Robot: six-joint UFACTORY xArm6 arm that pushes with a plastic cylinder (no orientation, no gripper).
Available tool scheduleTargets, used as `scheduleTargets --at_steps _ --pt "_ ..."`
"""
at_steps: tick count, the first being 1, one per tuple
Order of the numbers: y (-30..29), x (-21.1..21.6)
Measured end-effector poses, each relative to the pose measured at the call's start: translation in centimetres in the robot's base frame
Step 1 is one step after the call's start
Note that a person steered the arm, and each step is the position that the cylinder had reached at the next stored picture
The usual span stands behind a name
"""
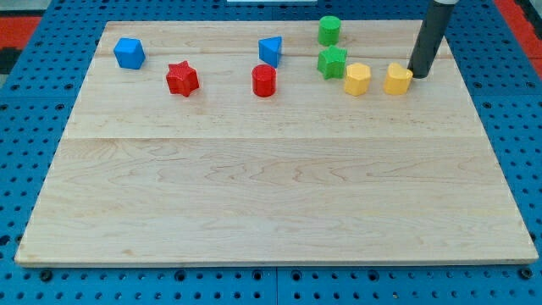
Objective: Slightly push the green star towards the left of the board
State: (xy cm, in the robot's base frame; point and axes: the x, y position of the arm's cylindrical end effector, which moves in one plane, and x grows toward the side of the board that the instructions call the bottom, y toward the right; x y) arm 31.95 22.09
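The green star (332, 62) lies near the view's top, right of centre, touching the yellow hexagon (357, 79) at its lower right. My tip (417, 75) rests on the board at the right edge of another yellow block (397, 79), about a hundred pixels to the right of the green star. A green cylinder (329, 30) stands just above the star.
A blue block (270, 50) and a red cylinder (264, 81) lie left of the star. A red star (181, 78) and a blue cube (129, 52) lie further left. The wooden board (271, 186) sits on a blue pegboard.
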Motion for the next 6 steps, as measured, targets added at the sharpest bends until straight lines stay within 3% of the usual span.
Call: scheduleTargets --at_steps 2,3,4,5,6 --pt "0.0 4.1" --pt "2.4 3.1" --pt "3.5 -1.6" --pt "1.4 -4.9" --pt "-1.5 -5.4"
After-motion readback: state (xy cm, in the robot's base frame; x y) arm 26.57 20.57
